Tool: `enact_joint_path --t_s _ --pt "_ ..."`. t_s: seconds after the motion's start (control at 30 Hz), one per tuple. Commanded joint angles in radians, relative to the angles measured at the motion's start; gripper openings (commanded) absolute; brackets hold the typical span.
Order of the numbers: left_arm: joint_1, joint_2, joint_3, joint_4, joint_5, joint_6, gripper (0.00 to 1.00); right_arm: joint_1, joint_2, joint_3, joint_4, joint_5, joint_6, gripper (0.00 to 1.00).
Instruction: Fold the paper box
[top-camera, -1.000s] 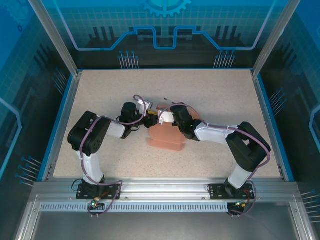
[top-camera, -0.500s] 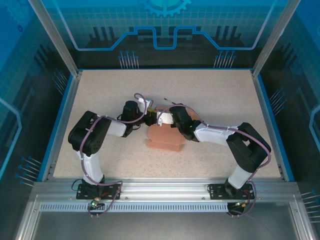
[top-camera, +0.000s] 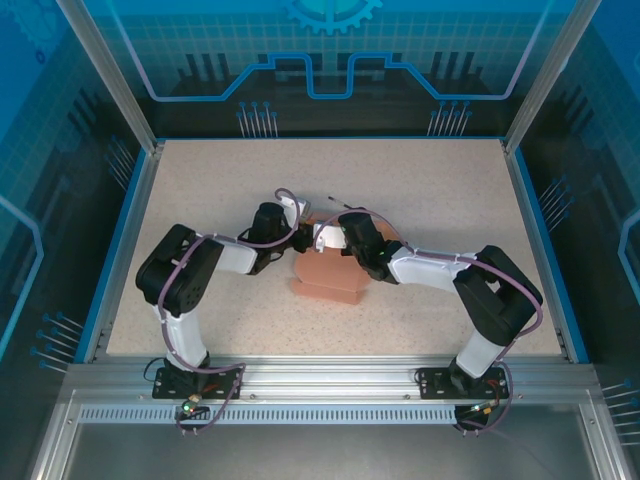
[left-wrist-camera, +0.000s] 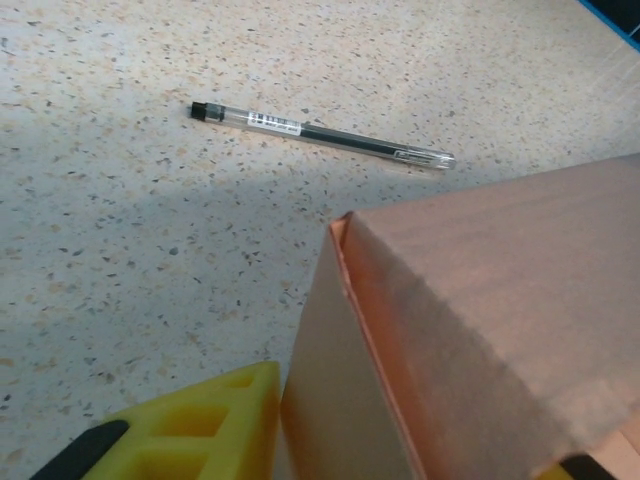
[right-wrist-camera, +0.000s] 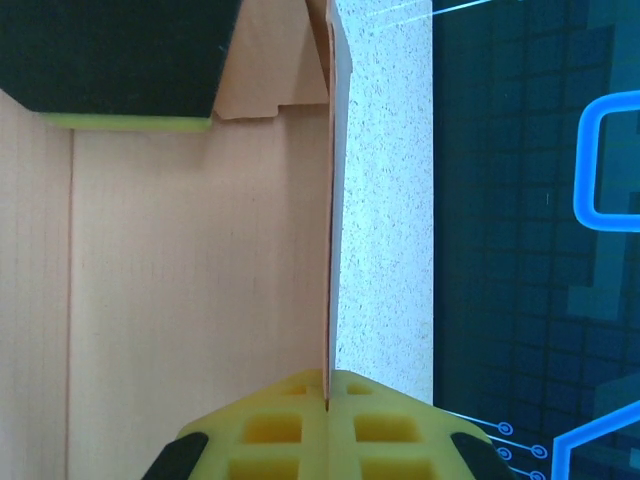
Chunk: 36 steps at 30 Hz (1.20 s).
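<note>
The salmon-pink paper box (top-camera: 326, 278) stands partly folded at the table's middle, between both grippers. My right gripper (top-camera: 324, 238) is shut on the thin edge of an upright panel (right-wrist-camera: 330, 200); its yellow fingers (right-wrist-camera: 270, 430) meet on the card at the right gripper (right-wrist-camera: 328, 385). In the left wrist view the paper box (left-wrist-camera: 470, 330) rises as a folded corner. My left gripper (left-wrist-camera: 420, 425) is closing around that corner, and its yellow finger (left-wrist-camera: 200, 430) touches the box's side. Its dark finger (right-wrist-camera: 110, 55) rests against the inner panel.
A clear pen (left-wrist-camera: 320, 133) with a dark core lies on the speckled table (left-wrist-camera: 120, 220) just beyond the box, thin in the top view as the pen (top-camera: 342, 206). Blue rails and metal posts border the table (top-camera: 200, 180).
My left gripper has slid right and a little farther, up against the box. The right gripper has shifted slightly left with its panel, and the box looks about as wide as before.
</note>
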Motion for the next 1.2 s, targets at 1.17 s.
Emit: enact_joint_path --t_s 1.17 --pt "-0.028 -0.089 -0.009 -0.042 -0.249 -0.077 0.26 0.038 -0.05 -0.037 -0.07 0.045 0.179 0.0"
